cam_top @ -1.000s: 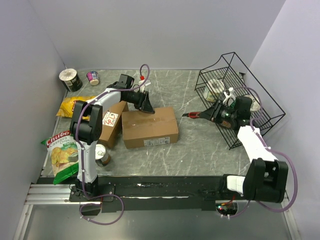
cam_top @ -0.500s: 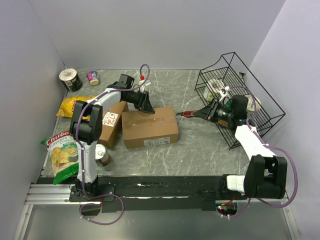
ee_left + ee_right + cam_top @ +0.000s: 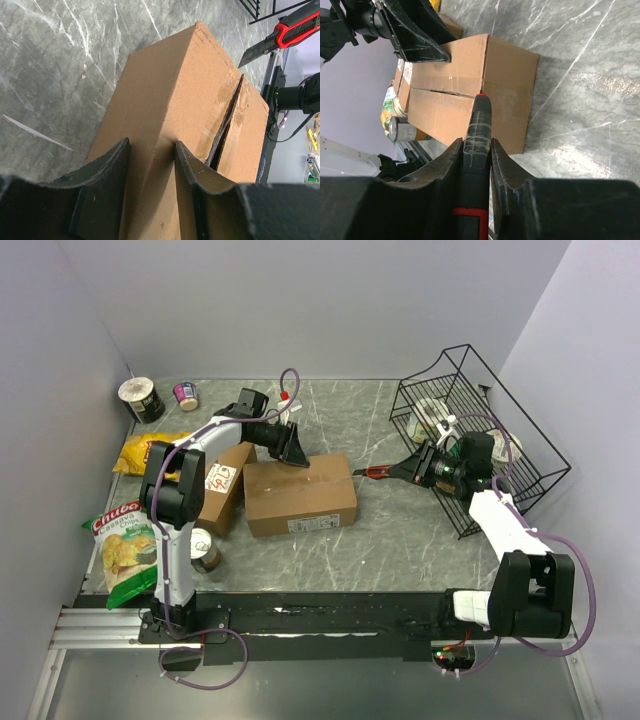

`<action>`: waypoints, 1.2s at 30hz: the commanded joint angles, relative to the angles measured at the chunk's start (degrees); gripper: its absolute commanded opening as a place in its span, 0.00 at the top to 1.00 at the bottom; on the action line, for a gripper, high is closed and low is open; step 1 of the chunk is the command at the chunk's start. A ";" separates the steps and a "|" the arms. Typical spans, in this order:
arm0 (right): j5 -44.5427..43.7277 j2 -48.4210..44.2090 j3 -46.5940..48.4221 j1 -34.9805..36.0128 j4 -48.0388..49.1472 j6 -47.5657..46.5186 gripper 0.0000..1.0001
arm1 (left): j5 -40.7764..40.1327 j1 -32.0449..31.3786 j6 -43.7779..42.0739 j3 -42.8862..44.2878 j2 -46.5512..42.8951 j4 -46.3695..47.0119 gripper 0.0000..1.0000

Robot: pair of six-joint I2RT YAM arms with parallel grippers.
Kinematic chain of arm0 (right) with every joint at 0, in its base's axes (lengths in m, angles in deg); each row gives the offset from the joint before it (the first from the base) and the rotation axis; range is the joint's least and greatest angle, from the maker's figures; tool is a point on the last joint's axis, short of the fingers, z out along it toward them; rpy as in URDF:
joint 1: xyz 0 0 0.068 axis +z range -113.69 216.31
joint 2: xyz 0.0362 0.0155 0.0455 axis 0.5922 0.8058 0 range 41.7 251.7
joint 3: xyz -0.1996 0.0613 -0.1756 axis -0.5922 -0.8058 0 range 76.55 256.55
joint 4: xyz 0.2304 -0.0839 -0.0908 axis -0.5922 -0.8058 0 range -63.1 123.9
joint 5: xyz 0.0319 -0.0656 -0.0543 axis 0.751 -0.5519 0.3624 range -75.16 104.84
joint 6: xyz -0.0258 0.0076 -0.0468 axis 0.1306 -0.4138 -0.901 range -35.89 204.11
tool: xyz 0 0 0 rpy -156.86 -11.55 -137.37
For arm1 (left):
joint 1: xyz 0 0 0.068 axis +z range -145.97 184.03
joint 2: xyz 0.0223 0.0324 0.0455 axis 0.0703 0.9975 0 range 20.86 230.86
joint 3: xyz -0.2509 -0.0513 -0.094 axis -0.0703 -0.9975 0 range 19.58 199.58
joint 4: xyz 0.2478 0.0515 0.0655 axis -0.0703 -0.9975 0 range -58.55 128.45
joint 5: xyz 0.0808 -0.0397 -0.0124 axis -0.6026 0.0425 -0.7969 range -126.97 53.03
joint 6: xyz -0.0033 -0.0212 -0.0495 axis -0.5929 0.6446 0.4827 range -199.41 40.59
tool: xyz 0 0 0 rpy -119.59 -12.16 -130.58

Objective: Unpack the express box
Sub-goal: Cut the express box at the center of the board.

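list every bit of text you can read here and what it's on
"Cassava", as far as it can be made out: green chip bag; the red brand word above it is too blurred.
White label on the smaller box: red handwriting, unreadable.
White label on the express box: too small.
Yellow bag, box cutter: nothing legible.

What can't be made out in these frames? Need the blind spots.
- Contents of the express box: left wrist view, the top seam is only a dark slit; the flaps cover the rest.
- Items in the wire basket: top view, the right arm and the wires cover them; too small.
- Print on the box's label: top view, too small.
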State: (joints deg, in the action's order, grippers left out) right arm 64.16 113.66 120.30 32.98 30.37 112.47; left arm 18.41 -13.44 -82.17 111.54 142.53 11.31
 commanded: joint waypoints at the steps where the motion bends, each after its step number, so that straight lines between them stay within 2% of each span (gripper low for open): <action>1: 0.43 -1.56 0.73 0.61 0.81 -1.46 1.00 | -14.24 -2.21 -4.27 -2.75 5.07 -1.34 0.99; 27: 3.33 -4.03 1.08 1.84 -10.44 -6.20 1.00 | -16.97 -2.21 -1.81 -1.44 7.36 0.94 0.99; 36: 4.38 -5.08 2.31 1.75 -19.05 -10.42 1.00 | -18.37 -2.12 -0.84 -1.79 7.18 1.56 0.99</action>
State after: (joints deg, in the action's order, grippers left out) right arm 63.92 110.51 121.28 33.77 22.24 105.43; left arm 18.10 -13.77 -81.19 112.35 143.23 11.60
